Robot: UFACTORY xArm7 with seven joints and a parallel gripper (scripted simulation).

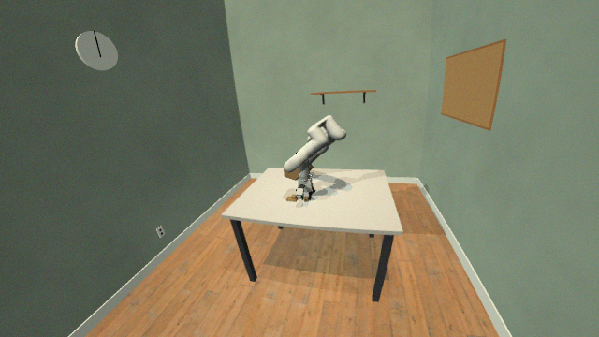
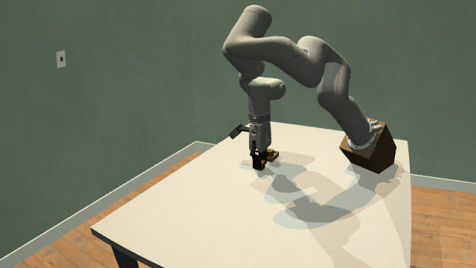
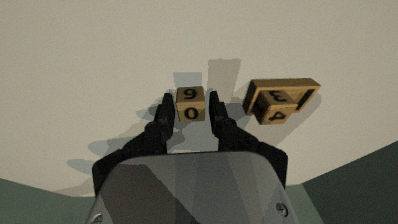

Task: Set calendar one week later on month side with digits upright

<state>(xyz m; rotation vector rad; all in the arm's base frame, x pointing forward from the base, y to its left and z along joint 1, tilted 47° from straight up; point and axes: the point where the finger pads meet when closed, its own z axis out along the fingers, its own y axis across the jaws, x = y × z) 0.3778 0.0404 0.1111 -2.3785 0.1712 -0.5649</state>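
My gripper [image 1: 306, 197] [image 2: 259, 165] [image 3: 191, 101] points straight down and is open around a wooden cube. In the wrist view a gap shows between each finger and this cube [image 3: 190, 104], which appears to rest on the table. The cube shows a dark 0 on its lower face in that view and a 6 or 9 on the face above it. The wooden tray [image 3: 284, 83] lies to the right in the wrist view. A second cube [image 3: 276, 114] sits in it, showing a 4 and a 3, both appearing upside down there. The cubes' other faces are hidden.
The white table [image 1: 356, 211] [image 2: 193, 208] carries everything. The arm's base stands on a brown block [image 2: 384, 152] toward the far end. The tray is close beside the right finger in the wrist view. Shadows of the arm fall across the table.
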